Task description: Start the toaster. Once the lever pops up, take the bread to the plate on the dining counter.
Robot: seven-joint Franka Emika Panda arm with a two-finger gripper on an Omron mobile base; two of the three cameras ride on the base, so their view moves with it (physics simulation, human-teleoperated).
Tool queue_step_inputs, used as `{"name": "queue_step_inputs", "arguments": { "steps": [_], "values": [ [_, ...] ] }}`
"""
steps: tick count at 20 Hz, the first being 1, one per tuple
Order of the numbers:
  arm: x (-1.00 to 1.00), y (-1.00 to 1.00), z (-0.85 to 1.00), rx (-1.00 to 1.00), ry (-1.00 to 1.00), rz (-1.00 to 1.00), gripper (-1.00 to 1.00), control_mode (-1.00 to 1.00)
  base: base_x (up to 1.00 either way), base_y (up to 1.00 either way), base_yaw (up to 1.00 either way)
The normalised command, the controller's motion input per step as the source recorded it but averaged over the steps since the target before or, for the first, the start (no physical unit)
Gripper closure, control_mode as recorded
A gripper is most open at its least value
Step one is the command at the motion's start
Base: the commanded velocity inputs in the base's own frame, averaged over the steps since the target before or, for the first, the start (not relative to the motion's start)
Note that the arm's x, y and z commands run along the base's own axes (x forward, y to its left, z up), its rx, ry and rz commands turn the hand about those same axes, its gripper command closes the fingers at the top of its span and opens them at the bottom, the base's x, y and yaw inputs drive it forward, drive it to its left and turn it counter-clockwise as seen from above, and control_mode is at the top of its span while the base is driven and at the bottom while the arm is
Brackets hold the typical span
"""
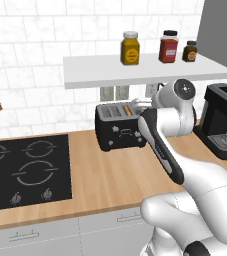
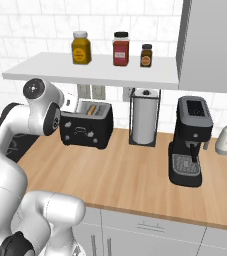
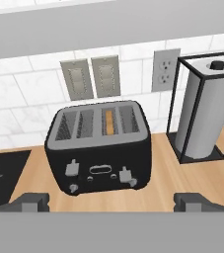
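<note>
Pincer (image 3: 111, 202) wide open, empty; toaster (image 3: 99, 148) ahead, apart, bread (image 3: 109, 122) in slot.

In the black boxy toaster (image 3: 99, 148), the tan bread slice (image 3: 109, 121) shows only its top edge. The white arm hides the toaster's right end in the left base view. The black hob (image 1: 25, 170) is cut at the left edge.

white tiled wall (image 2: 30, 25), grey shelf (image 2: 100, 70), wood counter (image 2: 135, 175) over pale grey drawers (image 1: 60, 230).

The toaster (image 3: 99, 147) is sitting on the counter (image 3: 158, 183), bread (image 3: 109, 121) standing in a slot, paper towel holder (image 3: 202, 113) standing to its right.
</note>
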Motion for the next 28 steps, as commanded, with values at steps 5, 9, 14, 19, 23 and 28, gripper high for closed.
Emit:
{"name": "queue_step_inputs", "arguments": {
  "steps": [5,9,14,19,23,28],
  "values": [
    [0.00,0.00,0.00,0.00,0.00,0.00,-1.00,-1.00,0.00,0.00,0.00],
    [0.00,0.00,0.00,0.00,0.00,0.00,-1.00,-1.00,0.00,0.00,0.00],
    [0.00,0.00,0.00,0.00,0.00,0.00,-1.00,-1.00,0.00,0.00,0.00],
    [0.00,0.00,0.00,0.00,0.00,0.00,-1.00,-1.00,0.00,0.00,0.00],
    [0.00,0.00,0.00,0.00,0.00,0.00,-1.00,-1.00,0.00,0.00,0.00],
    [0.00,0.00,0.00,0.00,0.00,0.00,-1.00,-1.00,0.00,0.00,0.00]
  ]
}}
